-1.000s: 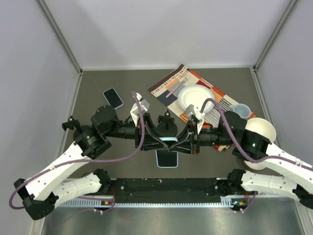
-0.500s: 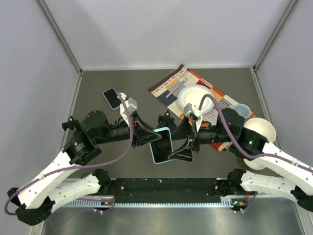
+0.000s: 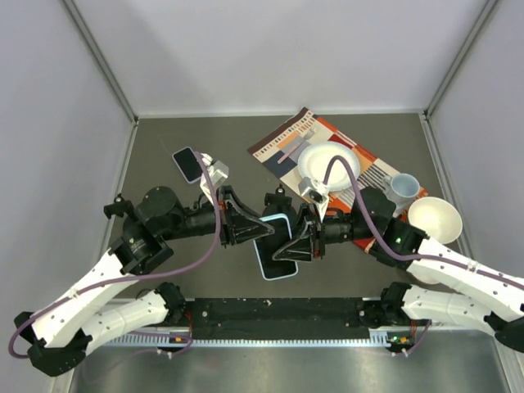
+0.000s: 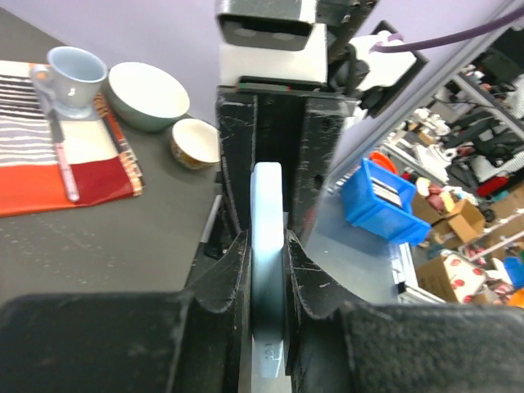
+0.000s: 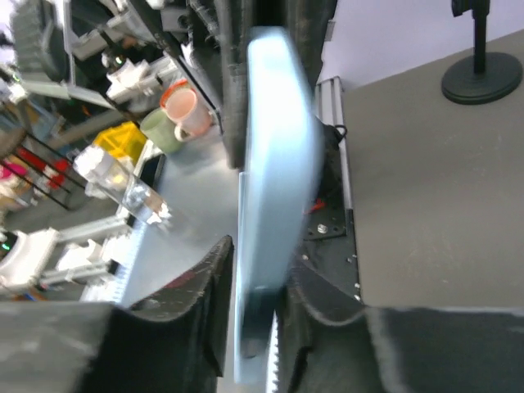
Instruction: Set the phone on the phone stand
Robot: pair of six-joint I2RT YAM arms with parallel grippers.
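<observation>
Pinching the pale blue phone across its thin edge, the left fingers press on both faces, and the left wrist view shows no gap. The right fingers flank the same phone from its opposite end, one on each face and very close. The blur there makes it impossible to tell whether they press on it or stand just off it.

From above, the phone sits tilted between the two sets of fingers, held over the dark desk with its dark screen facing up. Just beyond the fingers, on the far side, stands the black phone stand; the phone is not on it.

Farther out past the left fingers, a second, dark phone lies flat on the desk. Beyond the right fingers, a striped placemat carries a white plate and a pale cup. A white bowl rests just off the mat's near corner.
</observation>
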